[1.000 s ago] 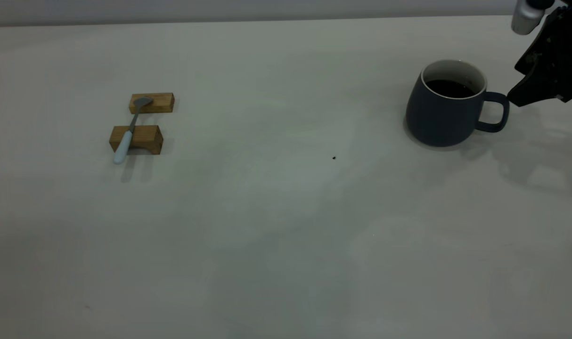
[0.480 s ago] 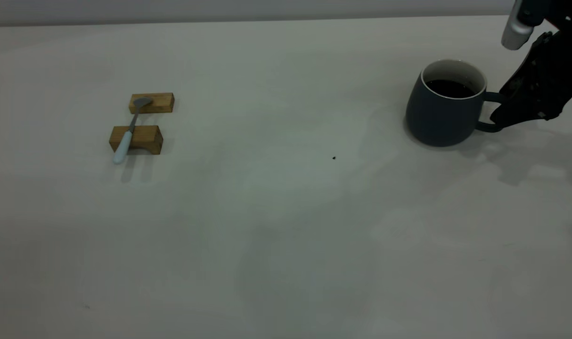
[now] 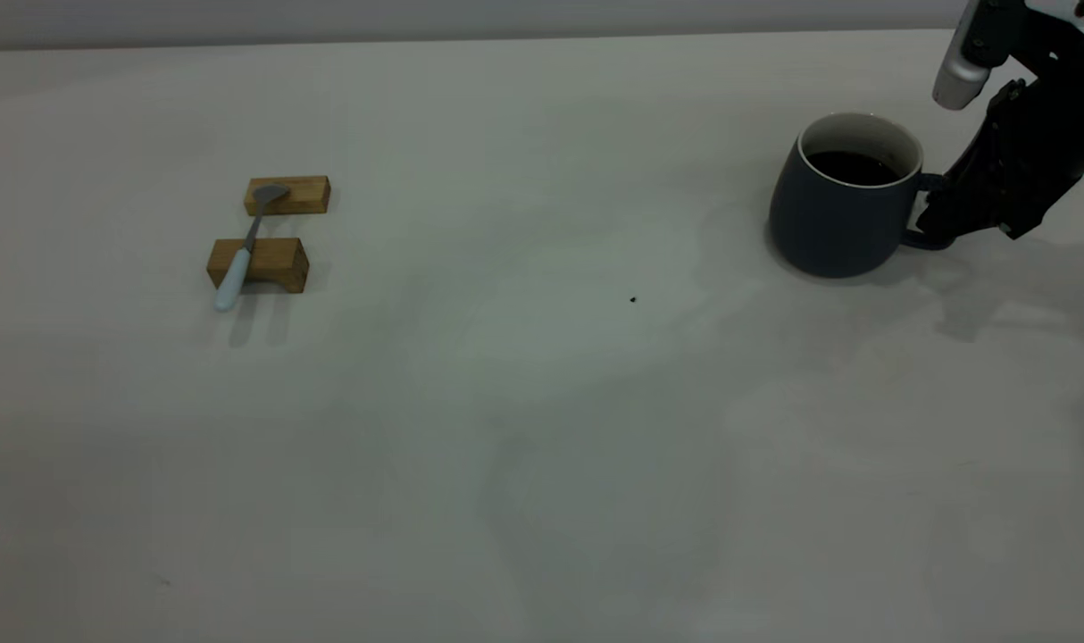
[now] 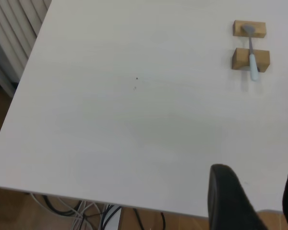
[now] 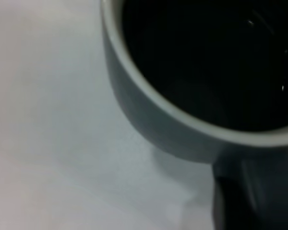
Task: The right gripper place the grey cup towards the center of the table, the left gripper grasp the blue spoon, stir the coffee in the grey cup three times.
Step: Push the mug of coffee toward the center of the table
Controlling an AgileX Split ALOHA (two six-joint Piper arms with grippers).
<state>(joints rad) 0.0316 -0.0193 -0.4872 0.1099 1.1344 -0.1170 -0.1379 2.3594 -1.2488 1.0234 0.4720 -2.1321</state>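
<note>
Exterior view: the grey cup (image 3: 837, 210), rounded, white-rimmed and filled with dark coffee (image 3: 853, 167), is being shown at the table (image 3: 542, 402)'s right side, its loop handle covered by the right gripper (image 3: 939, 221); finger spread cannot be told. The left gripper (image 4: 252, 201) is being held part open.

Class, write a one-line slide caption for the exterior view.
Right gripper at the loop handle of the dark grey coffee mug; pale-blue-handled spoon rests across two tan wooden blocks.

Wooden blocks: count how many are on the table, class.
2. The far block sits under the spoon's bowl; the near block sits under the blue spoon handle. None seem hidden.
</note>
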